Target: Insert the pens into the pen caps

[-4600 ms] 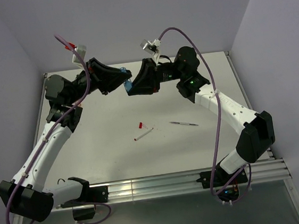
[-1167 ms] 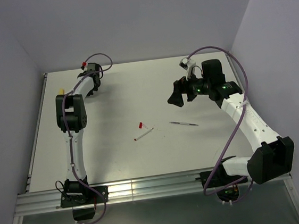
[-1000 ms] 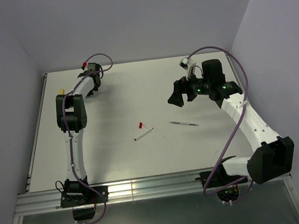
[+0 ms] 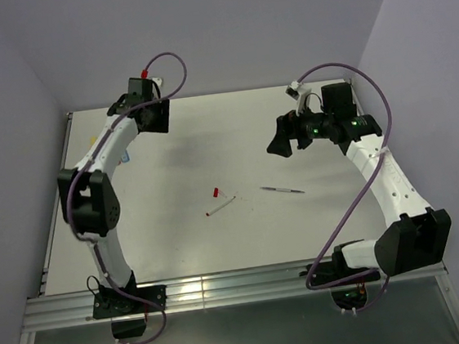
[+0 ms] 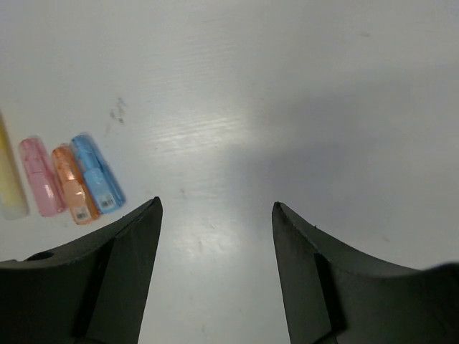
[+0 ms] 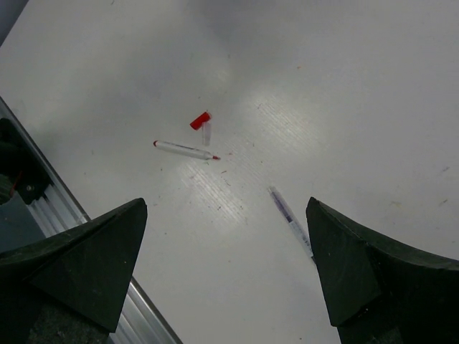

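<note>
Surface: white table boxed in by pale lilac walls, with an aluminium rail along the lower edge of the overhead view.
Left gripper: the left gripper has its fingers spread wide with nothing between them. It hangs over bare tabletop at the upper left of the overhead view.
Right gripper: the right gripper is also released and empty, held high at the right and looking down on the middle of the table.
Parked row: yellow pen, pink pen, orange pen and blue pen lie side by side at the left edge of the left wrist view.
Loose items: white pen with the red cap just beside it, mid-table. The grey pen lies apart, to their right.
Just changed: a second ago the left arm was stretched low into the upper-left corner, and it has since lifted and swung off the row. Seconds earlier both grippers met around something blue.
Meaning: the blue pen looks finished and set down. The white pen and red cap are probably next. No cap for the grey pen is visible.
</note>
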`<state>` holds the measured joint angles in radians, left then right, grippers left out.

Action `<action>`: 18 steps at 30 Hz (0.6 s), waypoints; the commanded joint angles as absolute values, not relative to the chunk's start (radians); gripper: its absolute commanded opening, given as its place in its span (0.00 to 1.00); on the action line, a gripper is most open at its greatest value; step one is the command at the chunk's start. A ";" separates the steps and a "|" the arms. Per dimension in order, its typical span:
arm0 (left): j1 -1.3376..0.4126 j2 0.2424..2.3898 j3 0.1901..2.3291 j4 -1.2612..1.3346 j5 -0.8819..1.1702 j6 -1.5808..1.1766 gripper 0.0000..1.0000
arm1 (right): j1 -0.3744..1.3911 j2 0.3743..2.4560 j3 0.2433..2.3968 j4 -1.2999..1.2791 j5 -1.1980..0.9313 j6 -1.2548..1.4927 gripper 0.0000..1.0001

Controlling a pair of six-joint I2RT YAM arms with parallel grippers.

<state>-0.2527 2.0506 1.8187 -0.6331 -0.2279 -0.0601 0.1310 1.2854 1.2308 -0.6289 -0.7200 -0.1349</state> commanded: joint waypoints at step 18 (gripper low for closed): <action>-0.658 1.690 1.261 -0.724 0.241 0.167 0.48 | 0.021 1.269 1.227 -0.989 -0.554 -0.402 1.00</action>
<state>-0.6067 1.6882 1.2896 -0.7189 0.2794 0.1673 0.0338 1.3140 1.2289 -0.9615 -0.5838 -0.3771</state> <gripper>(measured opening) 0.480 0.997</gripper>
